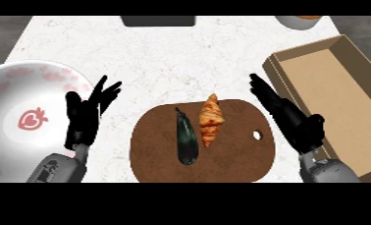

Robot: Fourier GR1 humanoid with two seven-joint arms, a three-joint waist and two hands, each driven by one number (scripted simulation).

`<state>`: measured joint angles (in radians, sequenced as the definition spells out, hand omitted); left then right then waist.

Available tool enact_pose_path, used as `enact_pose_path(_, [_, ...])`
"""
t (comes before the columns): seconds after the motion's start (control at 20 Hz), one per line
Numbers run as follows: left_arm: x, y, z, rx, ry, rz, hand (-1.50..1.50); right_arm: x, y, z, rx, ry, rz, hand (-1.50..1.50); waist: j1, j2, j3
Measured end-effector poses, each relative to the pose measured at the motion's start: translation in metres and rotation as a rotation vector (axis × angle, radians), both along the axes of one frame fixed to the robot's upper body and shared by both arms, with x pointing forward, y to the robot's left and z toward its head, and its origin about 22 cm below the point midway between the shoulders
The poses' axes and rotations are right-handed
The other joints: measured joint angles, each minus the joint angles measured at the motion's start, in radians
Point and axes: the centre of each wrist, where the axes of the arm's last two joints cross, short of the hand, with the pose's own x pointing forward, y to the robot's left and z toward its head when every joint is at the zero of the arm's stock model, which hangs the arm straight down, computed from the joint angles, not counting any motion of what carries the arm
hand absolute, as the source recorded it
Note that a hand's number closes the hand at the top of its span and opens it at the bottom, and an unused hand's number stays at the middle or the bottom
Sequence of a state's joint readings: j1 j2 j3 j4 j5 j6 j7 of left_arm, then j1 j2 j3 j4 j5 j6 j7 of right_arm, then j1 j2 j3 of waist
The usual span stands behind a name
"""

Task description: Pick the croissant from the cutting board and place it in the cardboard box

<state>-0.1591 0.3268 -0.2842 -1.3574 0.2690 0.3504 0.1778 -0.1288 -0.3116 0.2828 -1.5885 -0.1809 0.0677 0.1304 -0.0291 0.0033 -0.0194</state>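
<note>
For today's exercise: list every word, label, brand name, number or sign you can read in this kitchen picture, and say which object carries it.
No readable words, numbers or brands appear anywhere.
The white plate carries only a red strawberry drawing and pink blotches, no lettering.
The cardboard box, the cutting board, the croissant and the dark vegetable beside it are unmarked.

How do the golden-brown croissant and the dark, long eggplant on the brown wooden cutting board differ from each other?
The golden-brown croissant is light and ridged; the dark eggplant is nearly black and smooth. The croissant is shorter and lies nearer the board's far edge; the eggplant is longer and reaches closer to the robot. The croissant lies to the eggplant's right. Both lie lengthwise, side by side, on the brown cutting board, untouched by either hand.
</note>
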Motion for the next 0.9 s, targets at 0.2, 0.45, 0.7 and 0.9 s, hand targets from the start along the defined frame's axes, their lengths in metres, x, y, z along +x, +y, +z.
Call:
enact_pose_path(0.2, [0.003, 0.007, 0.013, -0.025, -0.076, 0.027, 0.00, -0.004, -0.022, 0.017, -0.078, -0.114, -0.264, 1.50, -0.004, -0.014, 0.010])
enact_pose_path(0.45, [0.007, 0.017, 0.033, -0.050, -0.184, 0.074, 0.00, -0.010, -0.081, 0.027, -0.412, -0.210, -0.644, -1.50, -0.029, -0.028, 0.004])
enact_pose_path(0.7, [0.002, 0.016, 0.044, -0.089, -0.241, 0.060, 0.00, -0.030, -0.076, 0.032, -0.636, -0.369, -0.832, -1.50, -0.008, -0.022, 0.011])
enact_pose_path(0.9, [0.001, 0.022, 0.053, -0.106, -0.265, 0.045, 0.00, -0.043, -0.048, 0.046, -0.796, -0.384, -0.778, -1.50, 0.010, -0.017, 0.012])
